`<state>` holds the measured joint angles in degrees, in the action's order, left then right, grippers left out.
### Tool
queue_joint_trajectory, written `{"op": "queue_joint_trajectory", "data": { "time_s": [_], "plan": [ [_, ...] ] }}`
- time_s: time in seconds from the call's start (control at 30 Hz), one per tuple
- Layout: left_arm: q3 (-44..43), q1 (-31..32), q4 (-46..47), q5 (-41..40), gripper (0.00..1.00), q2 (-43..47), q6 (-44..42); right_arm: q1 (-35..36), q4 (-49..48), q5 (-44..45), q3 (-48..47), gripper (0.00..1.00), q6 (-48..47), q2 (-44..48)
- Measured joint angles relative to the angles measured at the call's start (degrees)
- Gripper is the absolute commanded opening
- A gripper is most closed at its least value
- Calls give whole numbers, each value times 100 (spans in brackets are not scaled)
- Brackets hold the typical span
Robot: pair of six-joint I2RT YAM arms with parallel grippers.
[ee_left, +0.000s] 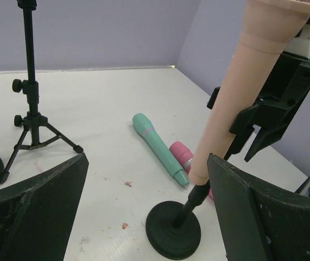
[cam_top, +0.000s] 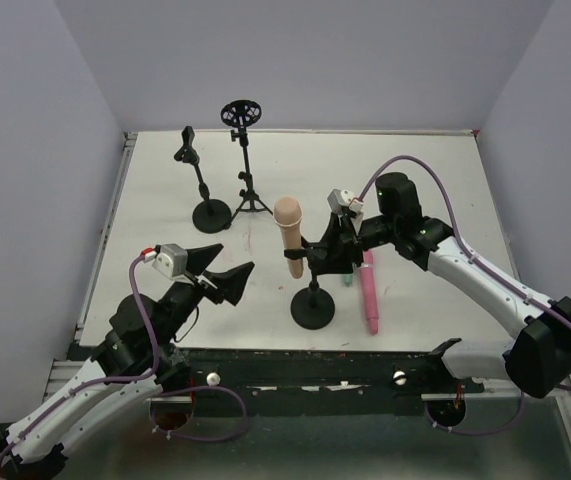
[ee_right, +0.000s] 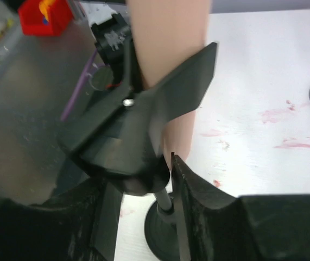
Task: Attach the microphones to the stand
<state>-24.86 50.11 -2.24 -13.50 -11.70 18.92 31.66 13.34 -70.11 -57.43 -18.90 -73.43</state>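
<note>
The peach-beige microphone (cam_top: 289, 232) stands tilted in the clip (ee_right: 138, 130) of a black round-base stand (cam_top: 312, 308). My right gripper (cam_top: 330, 250) is shut on that clip just below the microphone (ee_right: 168, 43); in the right wrist view the gripper (ee_right: 144, 217) pinches the clip's joint. The pink microphone (cam_top: 369, 290) lies flat on the table right of the stand. The teal-green microphone (ee_left: 159, 148) lies beside it, mostly hidden under my right arm in the top view. My left gripper (cam_top: 227, 282) is open and empty, left of the stand's base (ee_left: 172, 228).
A second round-base stand with an empty clip (cam_top: 208, 213) and a tripod stand with a ring mount (cam_top: 249, 200) stand at the back left of the white table. The tripod also shows in the left wrist view (ee_left: 32, 119). Walls enclose the table.
</note>
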Motion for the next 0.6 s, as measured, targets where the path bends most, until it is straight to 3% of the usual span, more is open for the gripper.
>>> {"op": "queue_joint_trajectory", "data": {
  "time_s": [0.27, 0.43, 0.6],
  "plan": [
    [-11, 0, -13, -20, 98, -94, 70, -4, -459, 22, 168, 14, 264, 26],
    [-11, 0, -52, -42, 99, -44, 83, -22, -404, 13, 144, 10, 240, 37],
    [-11, 0, -66, -63, 98, 57, 87, -68, 369, 17, -509, 9, 96, -164]
  ]
}}
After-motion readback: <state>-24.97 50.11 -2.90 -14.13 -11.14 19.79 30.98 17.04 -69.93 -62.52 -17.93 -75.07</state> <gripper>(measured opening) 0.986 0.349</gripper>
